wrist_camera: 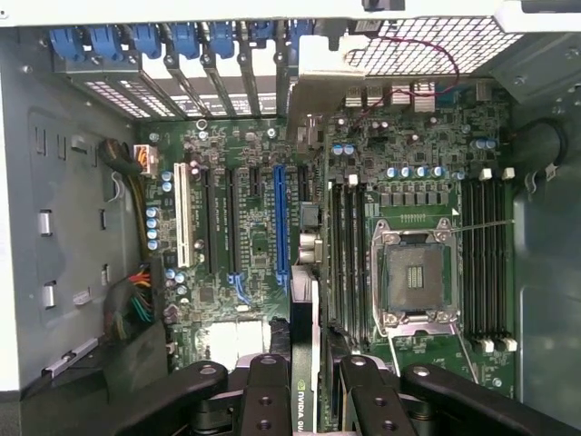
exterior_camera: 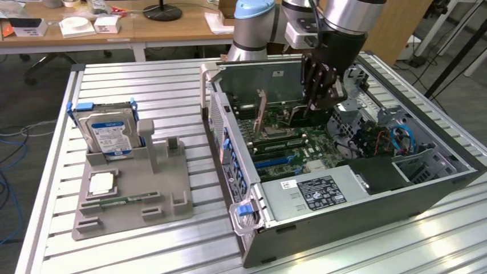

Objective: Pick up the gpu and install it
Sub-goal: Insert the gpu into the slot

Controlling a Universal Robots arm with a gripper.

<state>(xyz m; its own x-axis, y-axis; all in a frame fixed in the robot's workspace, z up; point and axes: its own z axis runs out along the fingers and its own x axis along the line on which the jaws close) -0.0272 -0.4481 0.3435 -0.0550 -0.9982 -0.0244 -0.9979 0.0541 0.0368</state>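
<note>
Your tool (wrist_camera: pixel 304 386) pinches the gpu (wrist_camera: pixel 313 318) edge-on, held upright above the motherboard (wrist_camera: pixel 245 245) inside the open computer case (exterior_camera: pixel 365 194).

Pretty even, bright room light here. Strong glare washes out the slatted aluminium table (exterior_camera: pixel 426 240) along its near edge in the exterior view, but the inside of the computer case (exterior_camera: pixel 445 185) is clearly visible. In the wrist view the motherboard (wrist_camera: pixel 254 236) is lit flat and a touch soft — the gripper fingers (wrist_camera: pixel 268 400) up close look blurry and dark.
</note>
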